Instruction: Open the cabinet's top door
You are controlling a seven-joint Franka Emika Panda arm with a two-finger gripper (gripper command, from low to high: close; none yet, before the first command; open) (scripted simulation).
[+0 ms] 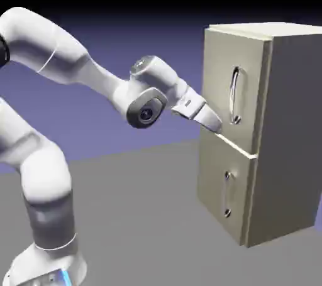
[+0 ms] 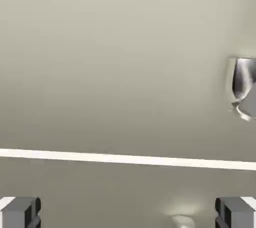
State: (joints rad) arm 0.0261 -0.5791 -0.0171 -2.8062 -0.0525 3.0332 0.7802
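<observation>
Exterior view. Cabinet [image 1: 264, 134]: tall beige box with greyer side, standing on the grey surface [image 1: 144, 215] at the picture's right. Top door [image 1: 234, 90]: upper front panel, flush with the cabinet front, carrying a long curved silver handle [image 1: 235, 95] set vertically. Lower door [image 1: 225, 192]: beneath it, with a shorter silver handle [image 1: 227, 194]. A pale seam divides the two panels. White arm [image 1: 69, 65]: rises at lower left and reaches right. Claw [image 1: 214, 122]: close to the front near the seam, left of and below the long handle, apart from it. No writing legible anywhere.

Hand view. Beige door panel fills the frame; pale seam [image 2: 125, 159] runs across the lower part. Silver handle end [image 2: 244, 86] at the right edge. Claw fingertips [image 2: 20, 212] at the bottom corners, spread wide, nothing between them.
</observation>
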